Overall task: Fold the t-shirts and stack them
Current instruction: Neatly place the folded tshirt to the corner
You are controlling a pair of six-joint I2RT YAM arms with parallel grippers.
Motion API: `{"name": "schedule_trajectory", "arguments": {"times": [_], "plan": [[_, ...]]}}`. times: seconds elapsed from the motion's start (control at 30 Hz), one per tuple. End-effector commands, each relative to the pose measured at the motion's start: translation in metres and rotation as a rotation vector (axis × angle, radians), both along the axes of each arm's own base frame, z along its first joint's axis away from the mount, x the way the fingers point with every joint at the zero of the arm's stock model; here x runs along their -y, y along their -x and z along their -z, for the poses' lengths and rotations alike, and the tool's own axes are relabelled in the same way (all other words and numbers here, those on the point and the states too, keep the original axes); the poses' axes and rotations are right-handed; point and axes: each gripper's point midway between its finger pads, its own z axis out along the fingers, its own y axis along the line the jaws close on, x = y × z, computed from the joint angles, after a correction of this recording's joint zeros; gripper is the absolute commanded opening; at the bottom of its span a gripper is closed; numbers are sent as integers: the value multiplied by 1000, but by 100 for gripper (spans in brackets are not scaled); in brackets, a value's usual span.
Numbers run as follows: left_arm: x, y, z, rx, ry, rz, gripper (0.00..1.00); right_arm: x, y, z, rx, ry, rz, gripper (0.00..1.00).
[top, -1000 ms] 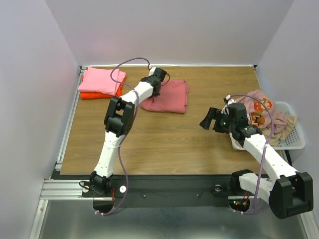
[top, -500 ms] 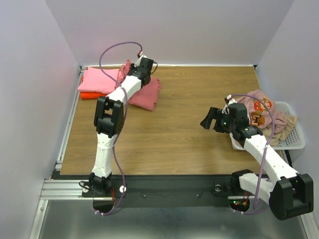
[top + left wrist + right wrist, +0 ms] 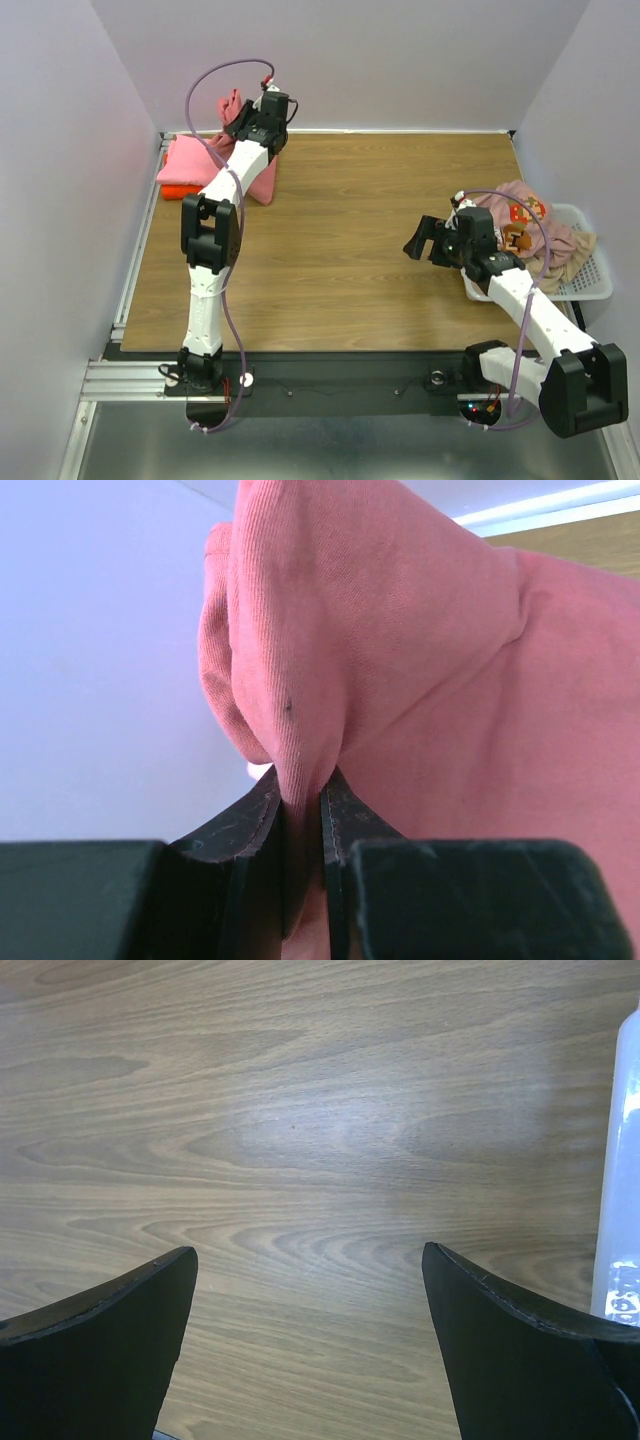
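At the table's far left corner, left gripper clamped on rose-red t-shirt, its folds partly covering pink t-shirt, orange t-shirt only an edge, right gripper jaws apart over the table's wood, pale walls around the table.

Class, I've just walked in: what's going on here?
The left gripper is shut on a folded dusty rose-red t-shirt, holding it up beside the stack of a light pink t-shirt on a bright orange t-shirt. The right gripper hangs open over the wooden table, near the white mesh basket of unfolded shirts.
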Motion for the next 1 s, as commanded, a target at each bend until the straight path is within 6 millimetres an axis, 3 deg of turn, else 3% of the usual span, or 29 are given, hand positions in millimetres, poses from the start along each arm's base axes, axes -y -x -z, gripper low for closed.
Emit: {"name": "schedule_trajectory", "arguments": {"times": [0.0,0.37,0.67,0.8,0.97], "plan": [[-20,8,-103,199,-29,-33,0,5,-9,-1,24,17,33,100],[-31,19,-149,289,-7,-12,0,6,-10,11,-17,24,40,100],[-34,32,-183,345,1,-1,0,8,-10,7,2,27,51,100],[-31,33,-183,342,7,27,0,8,-9,8,-3,27,52,100],[-35,26,-160,293,-12,22,0,8,-9,9,-6,30,54,100]]}}
